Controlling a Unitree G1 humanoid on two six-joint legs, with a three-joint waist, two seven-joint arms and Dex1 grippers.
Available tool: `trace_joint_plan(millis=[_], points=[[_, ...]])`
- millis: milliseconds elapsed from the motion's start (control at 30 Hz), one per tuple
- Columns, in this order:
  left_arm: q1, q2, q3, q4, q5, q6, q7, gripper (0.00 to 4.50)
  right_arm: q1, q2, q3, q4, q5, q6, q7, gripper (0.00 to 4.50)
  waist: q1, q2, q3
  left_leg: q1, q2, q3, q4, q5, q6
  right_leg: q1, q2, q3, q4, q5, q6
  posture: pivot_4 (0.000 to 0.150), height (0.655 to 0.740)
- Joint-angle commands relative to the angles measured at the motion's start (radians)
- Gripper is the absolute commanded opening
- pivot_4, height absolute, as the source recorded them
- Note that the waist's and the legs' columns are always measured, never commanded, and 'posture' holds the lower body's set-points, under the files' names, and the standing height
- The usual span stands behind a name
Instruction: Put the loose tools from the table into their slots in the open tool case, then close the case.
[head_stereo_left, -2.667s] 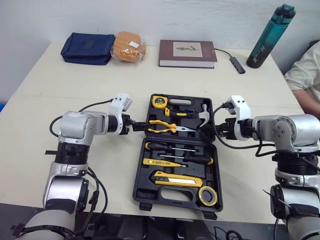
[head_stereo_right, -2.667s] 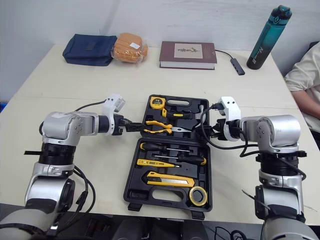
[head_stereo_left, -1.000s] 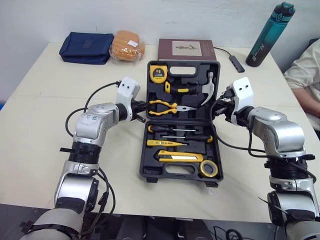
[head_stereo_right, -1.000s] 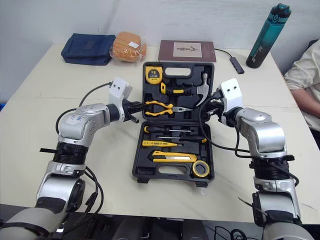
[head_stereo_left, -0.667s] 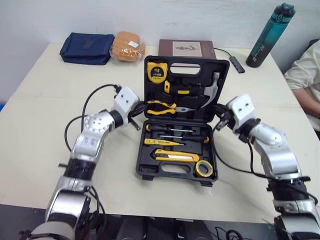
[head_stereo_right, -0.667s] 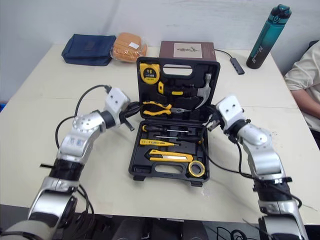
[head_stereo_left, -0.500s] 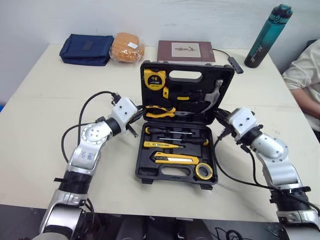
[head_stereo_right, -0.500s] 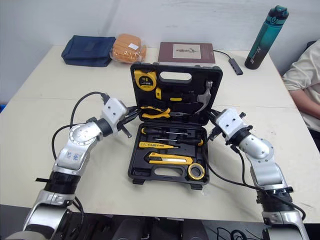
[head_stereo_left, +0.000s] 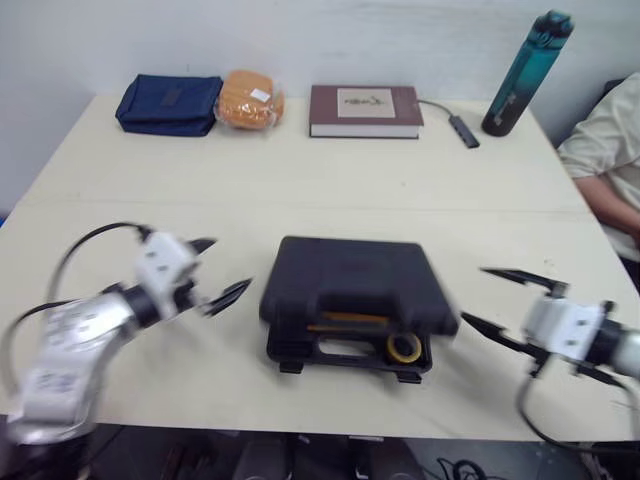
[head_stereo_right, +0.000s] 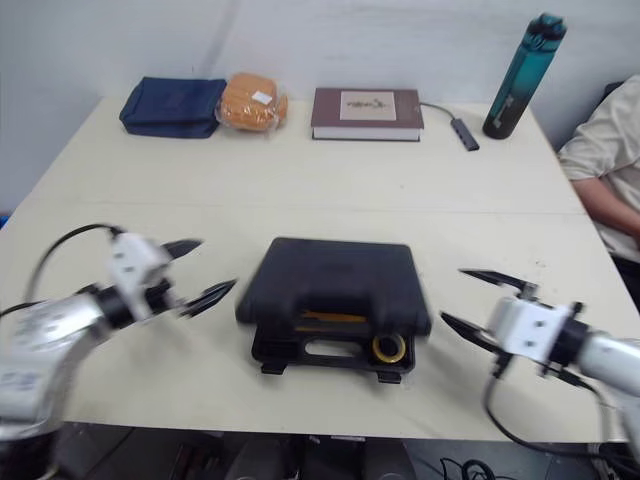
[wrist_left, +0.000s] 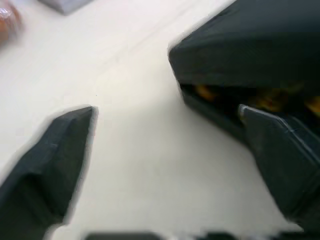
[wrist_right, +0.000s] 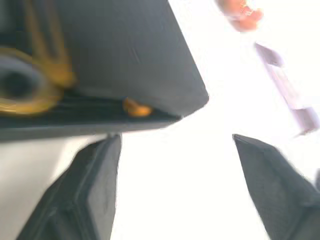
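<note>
The black tool case (head_stereo_left: 350, 290) lies in the middle of the table with its lid still coming down. A narrow gap is still open at the front, where a yellow tape roll (head_stereo_left: 404, 347) and a yellow tool (head_stereo_left: 340, 322) show. My left gripper (head_stereo_left: 225, 265) hangs open just left of the case and clear of it. On the case's right, my right gripper (head_stereo_left: 476, 295) is open too, holding nothing. The left wrist view has the case corner (wrist_left: 250, 45) beyond the spread fingers (wrist_left: 50, 160). The right wrist view looks at the case edge (wrist_right: 115, 50) and the tape roll (wrist_right: 20, 85).
Along the far edge sit a navy pouch (head_stereo_left: 168, 103), a wrapped orange bun (head_stereo_left: 249, 98), a brown book (head_stereo_left: 364, 109), a small hub on a cable (head_stereo_left: 460, 128) and a teal bottle (head_stereo_left: 524, 72). A person's sleeve (head_stereo_left: 600, 150) is at the right.
The lid, held upright half a second ago, is falling toward the base. Both grippers have pulled outward and toward the near edge, away from the case sides.
</note>
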Motion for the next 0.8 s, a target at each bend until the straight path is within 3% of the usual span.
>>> trace_joint_plan(millis=[33, 100, 133, 167, 233, 267, 300, 400, 533, 567, 633, 800], points=[[0.078, 0.107, 0.166, -0.002, -0.171, 0.144, -0.167, 4.49, 0.126, -0.017, -0.208, -0.09, 0.197, 0.269, 0.212, 3.41, -0.001, -0.007, 0.002, 0.007, 0.001, -0.004, -0.003, -0.004, -0.002, 0.011, 0.001, -0.004, -0.005, -0.002, -0.003, 0.15, 0.74], [0.075, 0.134, 0.155, 0.038, -0.162, 0.134, -0.175, 4.49, 0.128, -0.009, -0.214, -0.094, 0.241, 0.356, 0.198, 3.41, 0.001, -0.009, 0.002, 0.018, 0.003, -0.007, -0.009, -0.01, -0.01, 0.025, 0.0, -0.006, -0.014, -0.005, -0.011, 0.15, 0.74], [0.065, 0.138, 0.139, 0.056, -0.148, 0.122, -0.168, 4.49, 0.118, -0.006, -0.204, -0.095, 0.253, 0.395, 0.18, 3.41, 0.003, -0.008, 0.002, 0.018, 0.002, -0.007, -0.011, -0.01, -0.01, 0.027, 0.0, -0.006, -0.018, -0.009, -0.022, 0.15, 0.74], [0.039, 0.137, 0.097, 0.08, -0.115, 0.093, -0.153, 4.49, 0.106, 0.01, -0.169, -0.095, 0.235, 0.389, 0.174, 3.41, 0.004, -0.008, 0.002, 0.017, 0.002, -0.007, -0.012, -0.009, -0.009, 0.026, -0.001, -0.006, -0.019, -0.01, -0.023, 0.15, 0.74], [0.001, 0.13, 0.032, 0.107, -0.075, 0.048, -0.138, 4.49, 0.091, 0.034, -0.113, -0.101, 0.194, 0.38, 0.17, 3.41, 0.012, -0.008, 0.002, 0.017, 0.001, -0.007, -0.012, -0.007, -0.006, 0.021, -0.002, -0.006, -0.019, -0.009, -0.021, 0.15, 0.74], [-0.014, 0.124, 0.0, 0.11, -0.063, 0.029, -0.135, 4.49, 0.088, 0.042, -0.086, -0.102, 0.173, 0.382, 0.164, 3.41, 0.013, -0.008, 0.002, 0.014, 0.001, -0.007, -0.012, -0.006, -0.004, 0.017, -0.002, -0.007, -0.018, -0.001, -0.006, 0.15, 0.74], [-0.022, 0.121, -0.017, 0.111, -0.058, 0.019, -0.136, 4.49, 0.087, 0.046, -0.072, -0.102, 0.161, 0.39, 0.16, 3.41, 0.015, -0.008, 0.002, 0.011, 0.001, -0.007, -0.012, -0.006, -0.005, 0.012, -0.001, -0.007, -0.018, -0.001, -0.006, 0.15, 0.74], [-0.067, 0.094, -0.063, 0.136, -0.044, -0.011, -0.118, 3.59, 0.101, 0.065, -0.051, -0.119, 0.155, 0.416, 0.175, 2.5, 0.018, -0.007, 0.002, 0.001, 0.001, -0.008, -0.011, -0.003, -0.009, 0.004, -0.001, -0.01, -0.018, -0.001, -0.006, 0.15, 0.74], [-0.157, 0.079, -0.156, 0.205, 0.001, -0.049, -0.108, 1.65, 0.118, 0.085, -0.009, -0.157, 0.118, 0.413, 0.177, 0.36, 0.017, -0.007, 0.002, -0.003, 0.001, -0.009, -0.01, -0.002, -0.008, 0.002, -0.001, -0.013, -0.016, -0.001, -0.005, 0.15, 0.74], [-0.193, 0.072, -0.191, 0.235, 0.021, -0.067, -0.109, 1.22, 0.108, 0.093, 0.012, -0.166, 0.112, 0.42, 0.162, 0.01, 0.017, -0.007, 0.002, -0.002, 0.001, -0.009, -0.009, -0.002, -0.008, 0.004, -0.001, -0.013, -0.016, -0.001, -0.005, 0.15, 0.74], [-0.275, 0.045, -0.263, 0.307, 0.064, -0.109, -0.11, 0.19, 0.093, 0.106, 0.063, -0.177, 0.096, 0.428, 0.14, 0.0, 0.016, -0.007, 0.003, -0.002, 0.001, -0.009, -0.006, -0.002, -0.006, 0.005, -0.001, -0.013, -0.016, -0.001, -0.003, 0.15, 0.74], [-0.519, -0.046, -0.439, 0.553, 0.192, -0.213, -0.126, 0.05, 0.04, 0.139, 0.211, -0.17, 0.032, 0.419, 0.093, 0.0, 0.017, -0.007, 0.003, -0.001, 0.0, -0.01, -0.002, -0.003, -0.003, 0.006, -0.001, -0.012, -0.013, 0.001, -0.002, 0.15, 0.74]])
